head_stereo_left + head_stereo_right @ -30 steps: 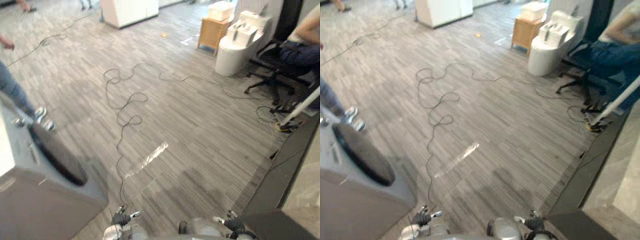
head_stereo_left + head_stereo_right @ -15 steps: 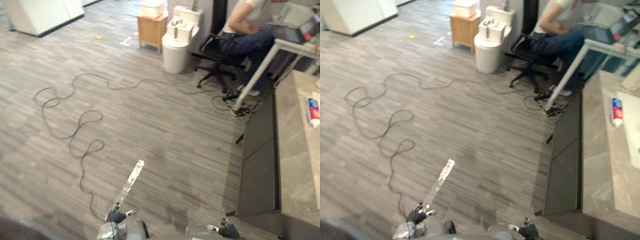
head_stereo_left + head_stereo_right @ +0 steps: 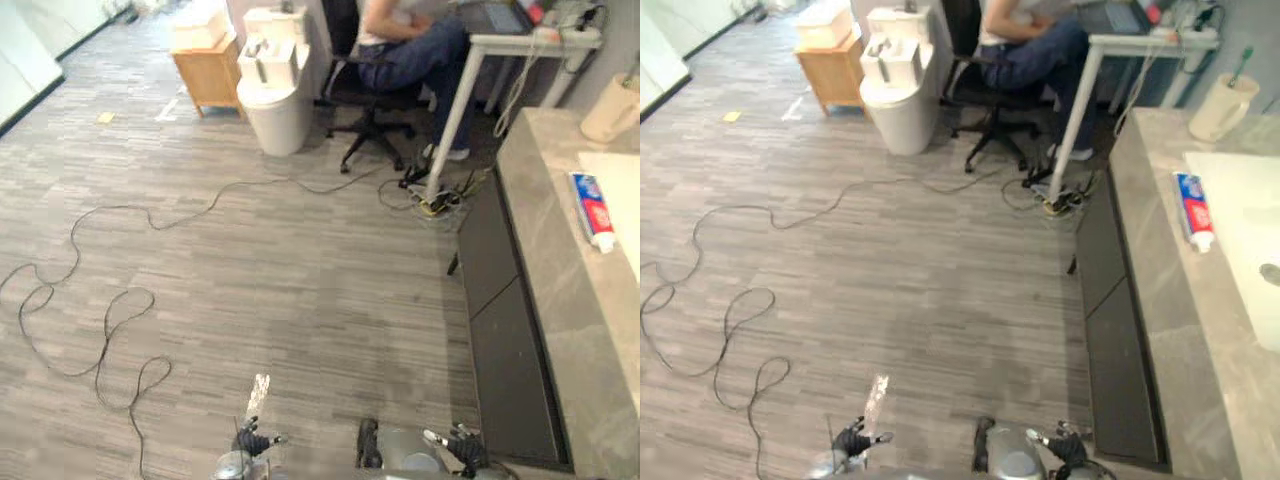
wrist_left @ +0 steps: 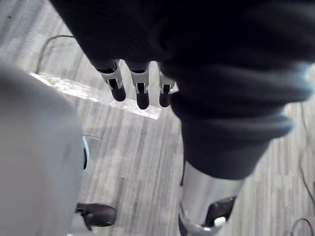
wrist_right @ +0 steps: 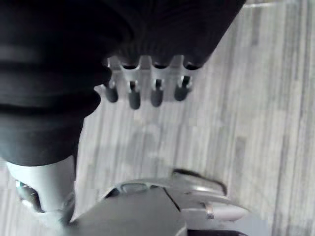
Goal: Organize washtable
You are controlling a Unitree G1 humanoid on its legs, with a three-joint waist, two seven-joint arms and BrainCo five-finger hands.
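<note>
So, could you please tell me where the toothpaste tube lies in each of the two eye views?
Left eye view: the toothpaste tube lies near the right edge, on the grey counter.
Right eye view: the toothpaste tube lies further in from the right edge, beside the white basin.
Shared landmark: the beige cup at the counter's far end.

Grey plank floor [image 3: 300,270], wooden cabinet [image 3: 208,72], black office chair [image 3: 352,96], white desk [image 3: 520,41], stone-topped washtable [image 3: 548,262] at right.
</note>
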